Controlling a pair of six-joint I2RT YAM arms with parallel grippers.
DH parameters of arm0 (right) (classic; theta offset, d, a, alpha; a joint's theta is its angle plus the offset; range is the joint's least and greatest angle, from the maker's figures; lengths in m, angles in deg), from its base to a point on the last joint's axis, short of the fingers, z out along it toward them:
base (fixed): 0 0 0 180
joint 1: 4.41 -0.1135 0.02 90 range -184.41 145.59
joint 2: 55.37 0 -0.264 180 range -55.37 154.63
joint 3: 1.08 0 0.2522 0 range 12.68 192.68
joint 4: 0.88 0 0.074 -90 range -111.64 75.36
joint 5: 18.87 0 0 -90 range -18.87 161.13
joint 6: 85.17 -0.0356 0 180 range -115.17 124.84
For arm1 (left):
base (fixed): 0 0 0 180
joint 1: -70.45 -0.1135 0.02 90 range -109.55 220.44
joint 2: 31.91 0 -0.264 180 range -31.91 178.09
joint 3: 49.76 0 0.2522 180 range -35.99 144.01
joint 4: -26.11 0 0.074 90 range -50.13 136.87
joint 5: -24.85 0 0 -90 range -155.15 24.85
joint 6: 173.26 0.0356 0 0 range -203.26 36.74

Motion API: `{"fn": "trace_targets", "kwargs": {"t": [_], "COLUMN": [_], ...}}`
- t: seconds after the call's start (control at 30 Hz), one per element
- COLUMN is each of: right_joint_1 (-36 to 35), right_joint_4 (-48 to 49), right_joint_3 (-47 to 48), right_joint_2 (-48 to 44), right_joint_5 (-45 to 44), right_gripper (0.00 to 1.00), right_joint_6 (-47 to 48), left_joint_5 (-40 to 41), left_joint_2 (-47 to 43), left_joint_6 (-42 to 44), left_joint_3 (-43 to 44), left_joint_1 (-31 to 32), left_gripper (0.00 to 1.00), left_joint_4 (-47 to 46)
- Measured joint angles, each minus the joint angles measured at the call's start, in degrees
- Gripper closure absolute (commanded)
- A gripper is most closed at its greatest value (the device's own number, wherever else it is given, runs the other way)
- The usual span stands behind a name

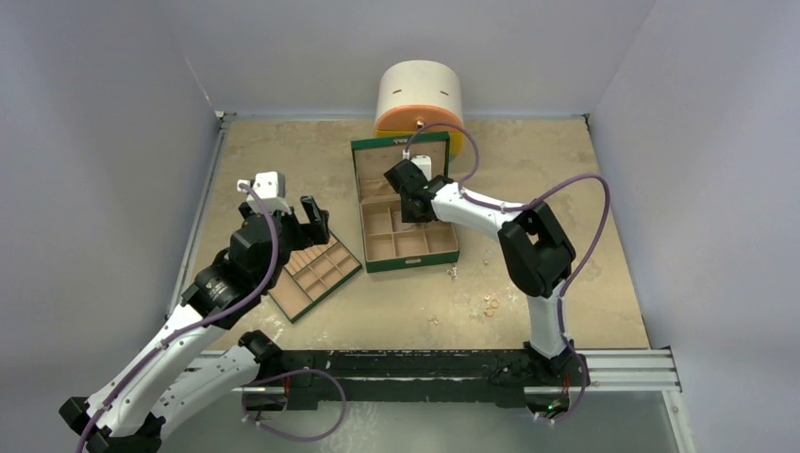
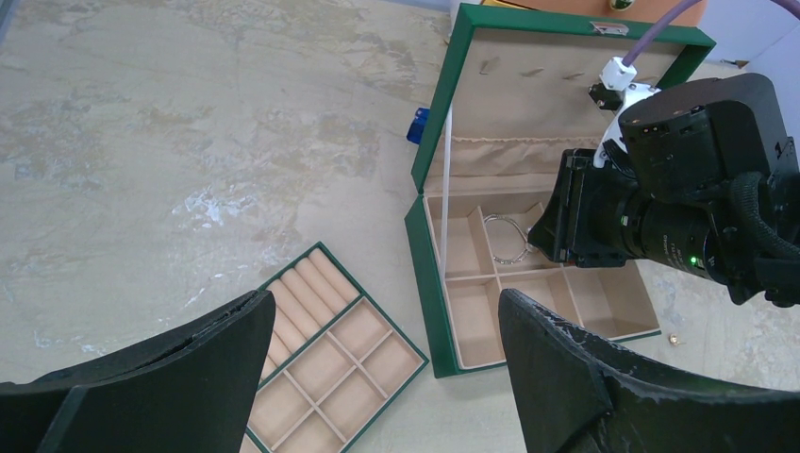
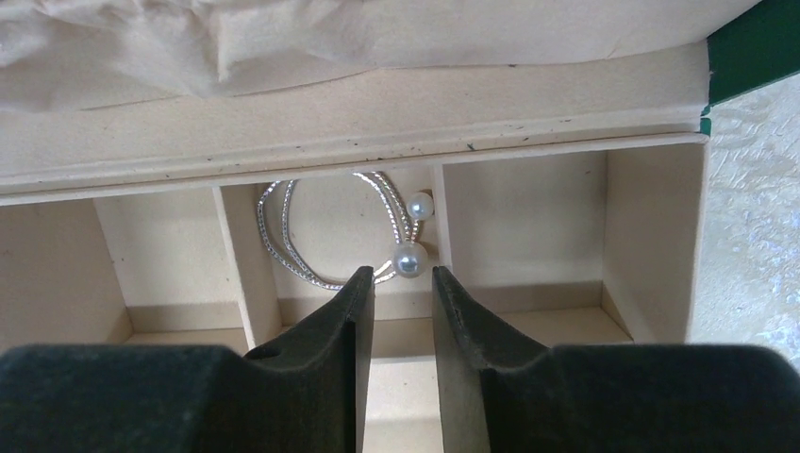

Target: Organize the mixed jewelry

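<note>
Right gripper (image 3: pixel 399 283) narrowly parted, empty, over thin silver pearl-tipped bangle (image 3: pixel 409 259) in far compartment of green box (image 1: pixel 411 265) | left gripper (image 2: pixel 387 316) wide open | small gold rings (image 1: pixel 491 304) loose near-right of box | I judge them light, slippery: pinch across band.

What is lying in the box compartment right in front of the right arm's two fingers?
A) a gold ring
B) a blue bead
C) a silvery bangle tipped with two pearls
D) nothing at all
C: the right wrist view shows a thin silvery bangle with two pearl ends on the floor of a back compartment of the box, just beyond the right gripper.
</note>
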Motion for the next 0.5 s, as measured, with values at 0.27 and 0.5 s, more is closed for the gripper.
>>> {"fn": "trace_targets", "kwargs": {"t": [0.27,0.5], "right_joint_1": [0.0,0.02], "right_joint_4": [0.0,0.46], "right_joint_3": [-0.72,-6.12], "right_joint_2": [-1.53,-11.96], "right_joint_5": [0.24,1.84], "right_gripper": [0.68,0.67], "right_joint_6": [-0.85,-0.74], "left_joint_5": [0.0,0.07], "left_joint_2": [0.26,0.61], "left_joint_6": [0.02,0.02], "left_joint_3": [0.0,0.0], "left_joint_1": [0.0,0.0], "left_gripper": [0.12,0.12], "left_joint_4": [0.0,0.02]}}
